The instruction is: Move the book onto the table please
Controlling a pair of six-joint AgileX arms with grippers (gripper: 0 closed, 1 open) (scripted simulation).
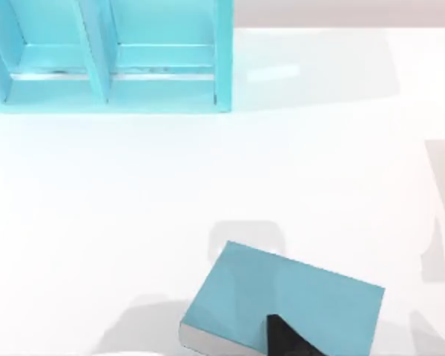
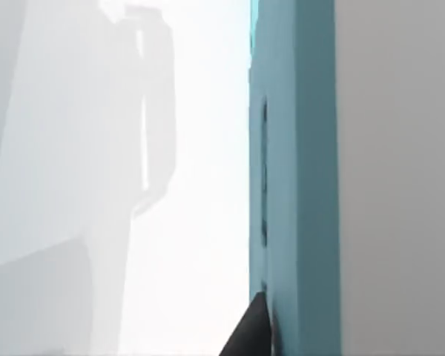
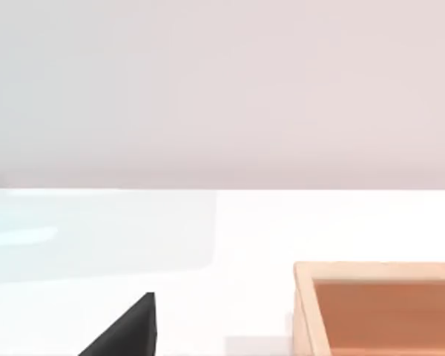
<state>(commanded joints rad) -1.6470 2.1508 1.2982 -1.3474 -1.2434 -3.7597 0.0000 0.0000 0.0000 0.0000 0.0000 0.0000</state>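
Biggest first: one glossy white worktop (image 1: 133, 208), running nearly edge to edge in the top view, with soft grey shadows at right of frame. In the right wrist view a plain pale wall stands behind it.

Next, one teal shelf (image 1: 104, 55) in the upper left of the top view, with two compartments showing.

Then one book (image 1: 282, 297), low and right of centre in the top view. It is well apart from the shelf, turned at an angle, teal cover up, with a greyish page edge along its lower left side. I cannot tell whether it rests on the worktop or hangs just above it.

The right wrist view adds one wooden box (image 3: 378, 308) at lower right.

Smallest: the left gripper (image 1: 288, 337), a dark tip over the book's near edge. The left wrist view has it pressed against the teal cover (image 2: 293, 185), but I cannot tell its state. The right gripper (image 3: 126, 330) is a dark wedge above bare worktop, and there too I cannot tell.
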